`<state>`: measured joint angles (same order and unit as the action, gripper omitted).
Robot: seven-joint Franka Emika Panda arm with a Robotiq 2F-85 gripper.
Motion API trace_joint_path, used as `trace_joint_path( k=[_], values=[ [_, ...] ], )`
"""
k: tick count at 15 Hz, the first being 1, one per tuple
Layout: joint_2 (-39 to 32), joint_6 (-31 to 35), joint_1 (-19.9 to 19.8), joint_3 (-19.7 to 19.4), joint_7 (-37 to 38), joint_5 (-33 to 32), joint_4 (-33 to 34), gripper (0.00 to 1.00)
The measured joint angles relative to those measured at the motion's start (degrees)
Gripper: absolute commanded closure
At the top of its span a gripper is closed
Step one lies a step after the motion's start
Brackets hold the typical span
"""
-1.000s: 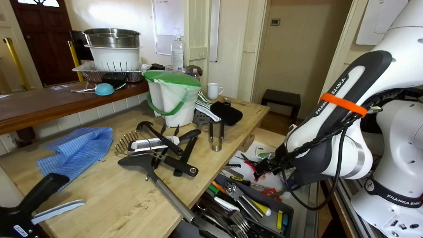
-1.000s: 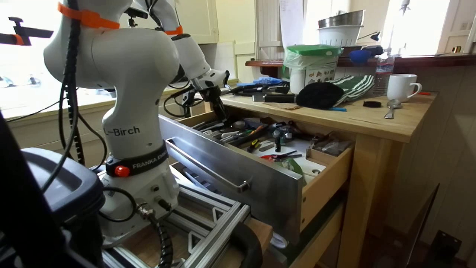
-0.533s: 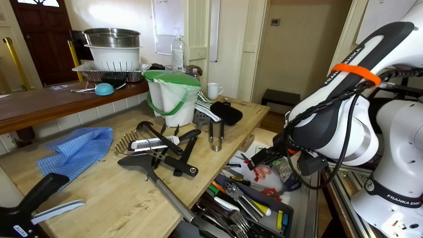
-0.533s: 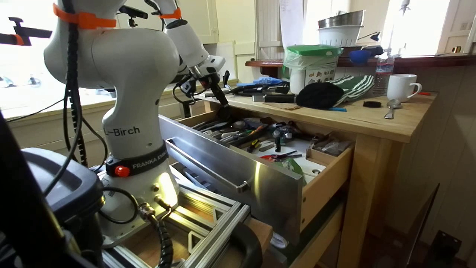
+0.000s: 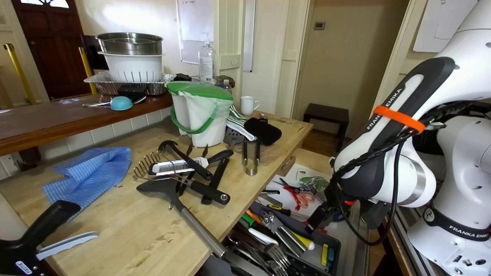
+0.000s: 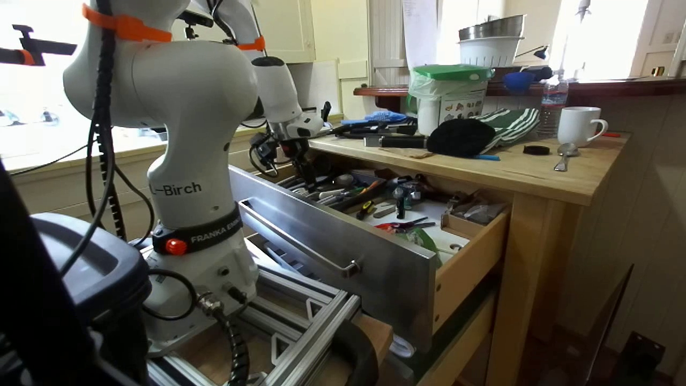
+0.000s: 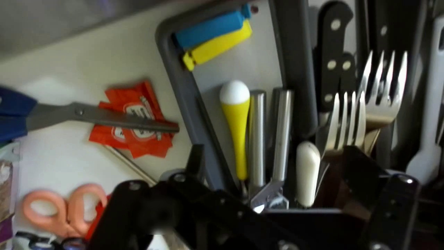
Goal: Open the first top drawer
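The first top drawer (image 6: 396, 279) stands pulled out, with a metal front and a long bar handle (image 6: 297, 237). Its inside shows a jumble of utensils, red packets (image 7: 138, 119) and a dark grey utensil tray (image 7: 178, 83). My gripper (image 5: 312, 224) is over the drawer's inside, behind the front panel, in both exterior views (image 6: 308, 185). In the wrist view my gripper (image 7: 277, 159) is open, its black fingers spread above the tray. Metal handles, a white handle (image 7: 308, 173) and forks (image 7: 347, 128) show between and beyond the fingers. Nothing is seen held, and the handle is away from the fingers.
A wooden countertop (image 5: 126, 237) with utensils, a blue cloth (image 5: 92, 168) and a green-lidded bin (image 5: 203, 115) overhangs the drawer. A lower drawer with green lining (image 6: 455, 335) is partly open below. Scissors (image 7: 76, 113) lie beside the tray.
My gripper first rose and drew back a little, then came down over the utensil tray, nearer the drawer front. The drawer has not visibly moved.
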<state>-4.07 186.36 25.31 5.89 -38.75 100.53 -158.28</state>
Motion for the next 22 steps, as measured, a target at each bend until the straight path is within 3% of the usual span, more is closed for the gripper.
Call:
trace_joint_path(
  k=[3,6,9,11,14,22],
  values=[
    [-2.4,-8.3,-1.4,-0.2,-1.7,-3.6,0.0,0.00],
    [-4.5,-16.6,-3.8,-0.4,0.6,-14.1,0.1,0.00],
    [-7.3,-19.3,-5.9,0.5,4.9,-23.1,0.2,0.00],
    [-7.9,-19.3,-5.8,0.5,5.1,-23.7,0.2,0.00],
    [-10.1,-20.1,-5.1,-0.3,9.8,-30.6,0.3,0.00],
    [-10.6,-31.6,-0.5,-5.2,19.9,-47.0,0.9,0.00]
  ],
)
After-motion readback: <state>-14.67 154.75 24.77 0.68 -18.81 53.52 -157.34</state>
